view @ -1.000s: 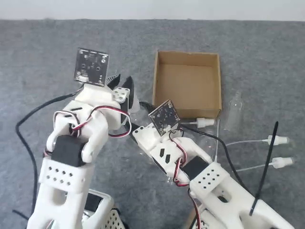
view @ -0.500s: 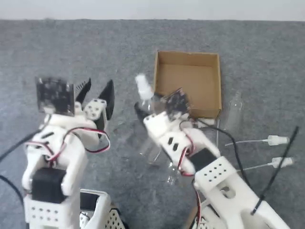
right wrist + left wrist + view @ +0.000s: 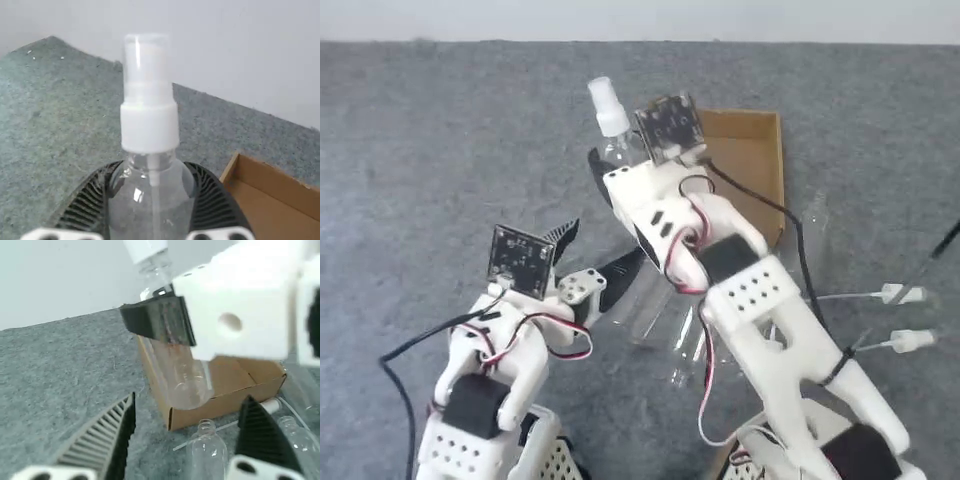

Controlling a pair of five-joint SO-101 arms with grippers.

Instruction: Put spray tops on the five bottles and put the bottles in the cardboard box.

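Note:
A clear bottle with a white spray top (image 3: 611,124) hangs upright in the air by the left wall of the cardboard box (image 3: 752,150). My right gripper (image 3: 612,172) is shut on its body; in the right wrist view the black fingers (image 3: 84,206) hug the bottle (image 3: 149,150), with the box's corner (image 3: 272,187) beyond. My left gripper (image 3: 594,256) stands open and empty, nearer and lower. In the left wrist view its gripper (image 3: 184,447) frames the held bottle (image 3: 177,371), the box (image 3: 235,386) and an uncapped bottle (image 3: 207,452).
Two clear uncapped bottles (image 3: 650,312) lie on the grey mat under the right arm. Another uncapped bottle (image 3: 813,216) lies right of the box. Two loose spray tops with long tubes (image 3: 902,293) (image 3: 912,340) lie at the right edge.
The right gripper has lifted the capped bottle and carried it away to the box's left wall. The left arm swung off to the left, open, then came back toward the middle.

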